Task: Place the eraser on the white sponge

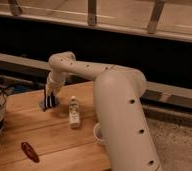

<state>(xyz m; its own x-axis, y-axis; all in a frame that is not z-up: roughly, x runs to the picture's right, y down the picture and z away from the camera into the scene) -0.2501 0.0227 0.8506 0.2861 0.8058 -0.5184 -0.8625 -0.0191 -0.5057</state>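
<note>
Your dark gripper [50, 101] hangs tip-down over the far left part of the light wooden table [49, 135]. You cannot tell its grip state. The small flat blue eraser [43, 104] shows faintly at its tip, and its long axis is indiscernible.

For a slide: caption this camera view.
Gripper low over wooden table beside small white bottle; dark red oblong object in front.

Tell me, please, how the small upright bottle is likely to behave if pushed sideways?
The bottle stands tall and narrow on the wooden table, so it would probably tip rather than slide. Lying down, it might roll. The tool, low over the table beside it, could topple it with a sideways sweep.
</note>
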